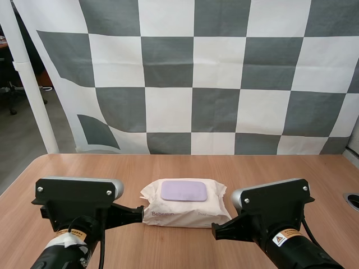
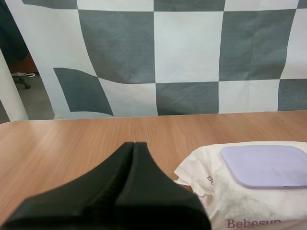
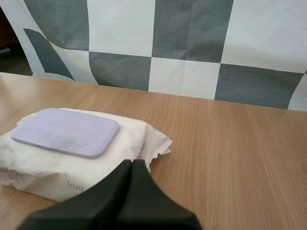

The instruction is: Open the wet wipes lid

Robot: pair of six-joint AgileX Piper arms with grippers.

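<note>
Nearest me, my left gripper point(image 2: 134, 144) has its two black fingers pressed together into one dark wedge with nothing between them, and my right gripper point(image 3: 132, 163) is closed up the same way. The pack of wet wipes point(image 1: 185, 212) lies flat on the table point(image 1: 263, 168) between the two tips, just beside each; I cannot tell whether either touches it. Its lilac lid point(image 1: 184, 191) sits shut on top of the pack, slightly ahead of both tips.
</note>
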